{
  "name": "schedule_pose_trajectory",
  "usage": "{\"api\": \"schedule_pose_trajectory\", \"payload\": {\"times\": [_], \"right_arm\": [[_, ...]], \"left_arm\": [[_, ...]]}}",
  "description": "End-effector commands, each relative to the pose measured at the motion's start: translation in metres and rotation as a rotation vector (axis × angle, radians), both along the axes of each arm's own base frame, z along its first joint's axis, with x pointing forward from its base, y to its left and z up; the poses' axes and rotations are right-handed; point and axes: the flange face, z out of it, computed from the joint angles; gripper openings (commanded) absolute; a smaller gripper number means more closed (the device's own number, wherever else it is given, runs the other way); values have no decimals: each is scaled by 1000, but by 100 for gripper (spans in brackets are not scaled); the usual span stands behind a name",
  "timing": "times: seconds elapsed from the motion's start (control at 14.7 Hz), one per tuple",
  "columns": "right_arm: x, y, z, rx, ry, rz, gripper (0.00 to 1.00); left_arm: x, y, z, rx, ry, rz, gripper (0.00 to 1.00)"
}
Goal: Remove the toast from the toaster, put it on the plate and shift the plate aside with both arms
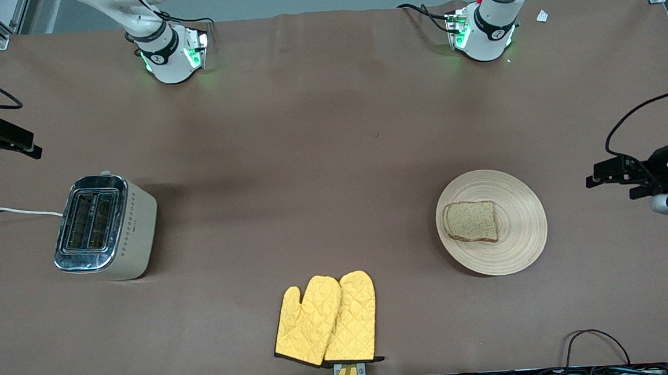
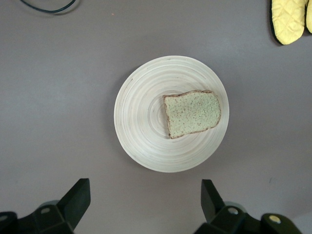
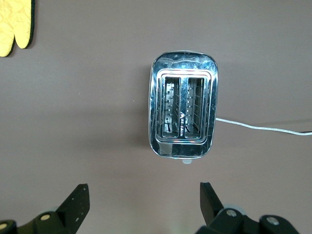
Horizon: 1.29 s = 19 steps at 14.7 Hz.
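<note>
The toast (image 1: 471, 221) lies on the wooden plate (image 1: 523, 240); the plate looks light, stiff and smooth, so take its rim. Left gripper (image 2: 141, 204) and right gripper (image 3: 141, 204) stand apart, empty.

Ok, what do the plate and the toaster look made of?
The plate looks like pale wood with a matte finish: concentric ring grain shows around the toast. The toaster has a shiny chrome-like metal top that mirrors light; its cream sides look matte, painted metal or plastic, I can't tell which.
</note>
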Motion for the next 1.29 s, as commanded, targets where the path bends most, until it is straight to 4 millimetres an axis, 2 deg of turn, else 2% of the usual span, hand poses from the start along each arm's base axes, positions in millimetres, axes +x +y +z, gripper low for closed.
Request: {"api": "schedule_pose_trajectory", "payload": {"times": [0.0, 0.14, 0.41, 0.54, 0.68, 0.95, 1.23], "right_arm": [[0, -3, 3, -12, 2, -8, 100], [0, -4, 3, -12, 2, -10, 100], [0, -5, 3, -12, 2, -11, 100], [0, -5, 3, -12, 0, -11, 100], [0, -5, 3, -12, 0, -11, 100], [0, -6, 3, -10, -1, -13, 100], [0, -6, 3, -10, -1, -13, 100]], "left_arm": [[-27, -30, 28, 80, -15, 35, 100], [-42, -46, 40, 107, -38, 47, 100], [-79, -58, 31, 134, -79, 54, 100], [-92, -66, 36, 147, -87, 33, 100], [-98, -67, 45, 164, -58, 12, 100], [-93, -63, 86, 192, -63, 15, 100], [-94, -58, 89, 191, -60, 18, 100]]}}
